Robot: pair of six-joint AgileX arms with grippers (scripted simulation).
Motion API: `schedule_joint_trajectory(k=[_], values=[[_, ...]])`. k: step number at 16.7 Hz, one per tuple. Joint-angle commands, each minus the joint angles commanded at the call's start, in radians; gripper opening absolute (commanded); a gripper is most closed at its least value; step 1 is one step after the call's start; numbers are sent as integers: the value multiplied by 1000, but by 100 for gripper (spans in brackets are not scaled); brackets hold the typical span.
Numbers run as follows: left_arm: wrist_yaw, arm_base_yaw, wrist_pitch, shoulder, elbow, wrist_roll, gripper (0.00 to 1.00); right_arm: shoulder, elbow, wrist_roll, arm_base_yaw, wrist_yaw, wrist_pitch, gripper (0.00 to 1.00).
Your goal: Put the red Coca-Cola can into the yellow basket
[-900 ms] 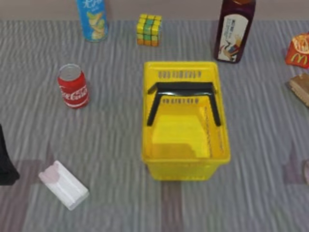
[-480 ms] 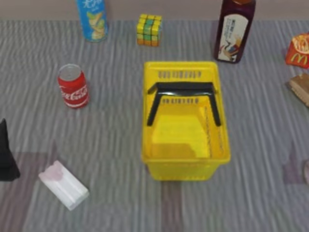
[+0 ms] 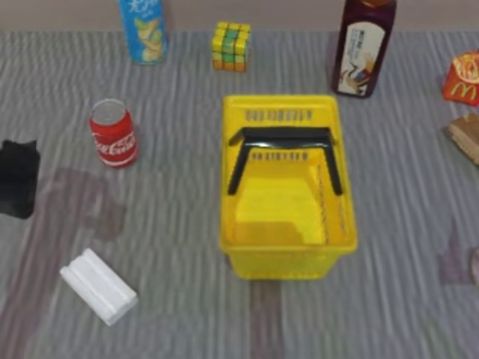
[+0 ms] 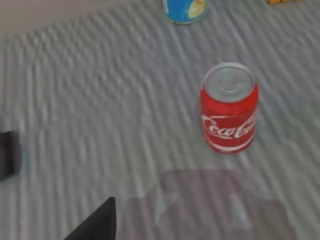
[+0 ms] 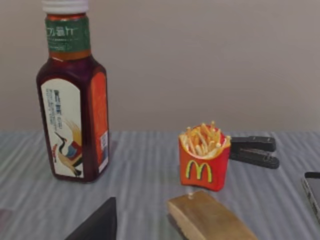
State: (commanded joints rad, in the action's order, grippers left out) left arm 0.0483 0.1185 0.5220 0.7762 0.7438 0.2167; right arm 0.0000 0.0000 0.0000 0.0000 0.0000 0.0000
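Blue snack can beyond red Coca-Cola can

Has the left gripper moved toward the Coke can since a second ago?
Yes. The left gripper has shifted up the table's left edge, nearer the red Coca-Cola can, not touching.

Setting: we face a grey ribbed tabletop | Backdrop: plain beige wall behind it | Light: soft, even, faint shadows
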Motion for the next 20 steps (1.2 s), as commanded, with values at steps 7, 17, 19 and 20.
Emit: schedule_joint_trajectory(k=[7,17,19,20], values=[[-2,56,434,727,676,188,100,0,0,0,0,0,0,100],[-33,82,863,1559,1473,384,100,0,0,0,0,0,0,100],[-39,81,903,1645,1554,402,100,0,0,0,0,0,0,100],[-41,80,914,1670,1578,407,100,0,0,0,0,0,0,100]])
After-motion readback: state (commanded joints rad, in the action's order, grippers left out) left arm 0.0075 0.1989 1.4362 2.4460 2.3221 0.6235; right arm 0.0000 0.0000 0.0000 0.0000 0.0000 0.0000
